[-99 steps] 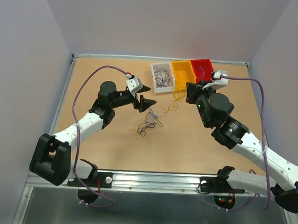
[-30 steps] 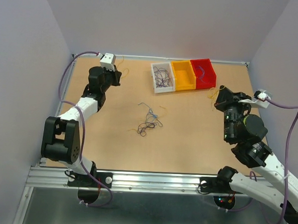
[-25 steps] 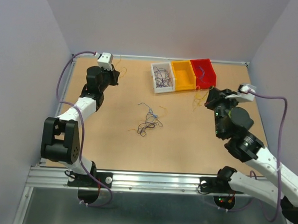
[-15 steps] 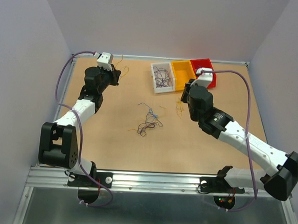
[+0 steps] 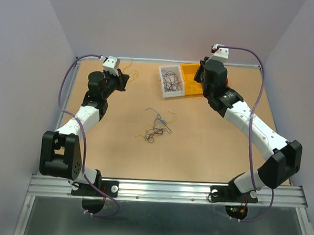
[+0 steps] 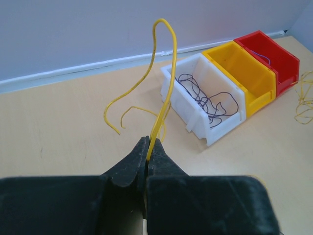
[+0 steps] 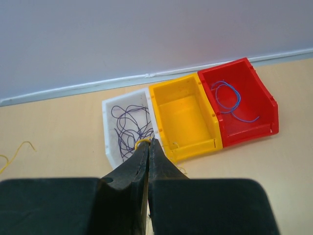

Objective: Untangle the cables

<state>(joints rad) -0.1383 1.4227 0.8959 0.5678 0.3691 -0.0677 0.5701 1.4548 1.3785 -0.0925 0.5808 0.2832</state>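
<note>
A loose clump of thin dark, blue and yellow cables [image 5: 156,129] lies mid-table, apart from both arms. At the back left my left gripper [image 6: 148,144] is shut on a curly yellow cable [image 6: 162,73], which rises from the jaws and loops back down. My right gripper [image 7: 148,142] hangs above the bins, shut on a small yellow cable loop [image 7: 141,143] that pokes out at its tips. More of that yellow strand dangles below the fingers. In the top view the right arm [image 5: 236,108] reaches over the yellow bin.
Three bins stand at the back. The white bin [image 7: 110,147] holds purple wires, the yellow bin [image 7: 183,115] looks empty, and the red bin [image 7: 264,110] holds a blue wire. A yellow strand [image 7: 17,149] to the left hangs from my left gripper.
My right arm has swung from the table's right side up to the bins, carrying its yellow cable. The left arm has moved to the back left with its cable.
</note>
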